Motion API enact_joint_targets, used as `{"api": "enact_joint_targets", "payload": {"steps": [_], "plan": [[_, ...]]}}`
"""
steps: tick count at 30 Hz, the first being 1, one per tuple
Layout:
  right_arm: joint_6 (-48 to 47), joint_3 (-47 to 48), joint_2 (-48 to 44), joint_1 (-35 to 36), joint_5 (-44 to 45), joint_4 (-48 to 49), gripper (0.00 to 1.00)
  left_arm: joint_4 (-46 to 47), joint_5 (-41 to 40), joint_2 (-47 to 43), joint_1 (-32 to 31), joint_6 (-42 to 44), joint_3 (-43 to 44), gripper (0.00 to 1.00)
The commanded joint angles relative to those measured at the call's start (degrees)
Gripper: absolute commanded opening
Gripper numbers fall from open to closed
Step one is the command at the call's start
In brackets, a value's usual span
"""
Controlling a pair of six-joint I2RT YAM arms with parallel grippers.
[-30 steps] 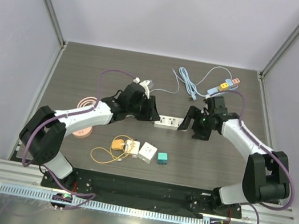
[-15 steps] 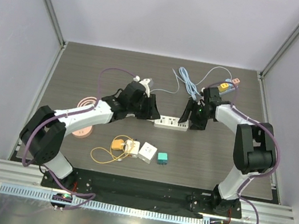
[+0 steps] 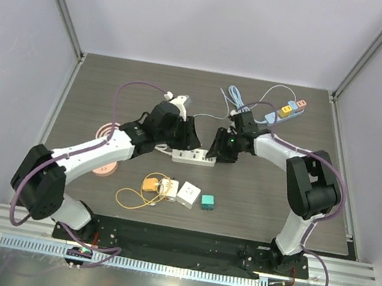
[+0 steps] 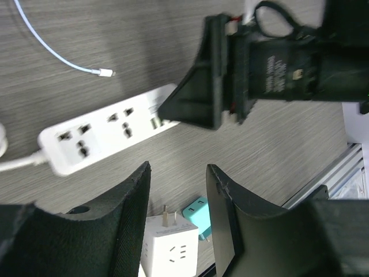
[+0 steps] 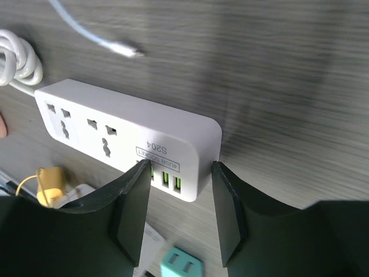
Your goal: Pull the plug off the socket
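Observation:
The white power strip (image 3: pixel 193 157) lies mid-table, and every socket that shows on it (image 5: pixel 86 124) is empty. A white cube plug (image 4: pixel 170 248) lies loose on the table with its prongs bare. My right gripper (image 5: pixel 180 164) has closed around the strip's USB end, one finger by the USB ports and the other against the end face. It meets the strip's right end (image 3: pixel 218 148). My left gripper (image 4: pixel 179 167) hovers open over the strip's near side with nothing between its fingers. It stands well above the strip's left half (image 3: pixel 190 139).
A teal adapter (image 3: pixel 208 202) lies beside the white cube (image 3: pixel 188 194), with an orange-and-yellow cable bundle (image 3: pixel 148 186) to their left. A pink coil (image 3: pixel 108 132) is at the left, and blue and white cables (image 3: pixel 239 101) with coloured connectors (image 3: pixel 291 107) are at the back.
The right gripper swung left to the strip's end and narrowed its jaws around it. The strip slid left with it. The left arm shifted slightly left, jaws unchanged.

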Motion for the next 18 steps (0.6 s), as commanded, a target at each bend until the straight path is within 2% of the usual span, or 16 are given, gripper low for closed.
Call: {"api": "enact_joint_targets", "payload": {"steps": [1,5,7,10,13,14,18], "plan": [[6.12,2.0,1.92,5.65,-0.36,4.42,0.51,-0.61,-3.96,-5.82,0.22,1.98,-1.6,0.45],[15.52,3.92,6.3,6.64,-7.63,13.46,0.56,-2.19,-0.83,-6.09,0.84,1.89,-0.65,0.46],[15.54,5.68,7.02,6.46,-5.91,13.4,0.61,-2.11,-1.77,-6.53,0.92,1.99,-1.16,0.48],[12.13,8.5,5.54,4.71,-3.79,8.22,0.69,-1.84,-0.3,-7.06,1.28,3.11,-0.56,0.52],[7.73,8.07,0.44,0.59,4.81,3.65,0.87,-1.41,-1.07,-8.99,1.19,5.06,-2.3,0.57],[7.46,7.54,-0.53,-3.52,5.96,2.25,0.89,-0.62,-2.47,-10.3,1.28,4.45,-3.27,0.62],[6.67,9.45,-1.07,-13.98,8.24,-1.88,0.93,-0.52,0.93,-11.1,1.28,5.58,-4.95,0.64]]}}
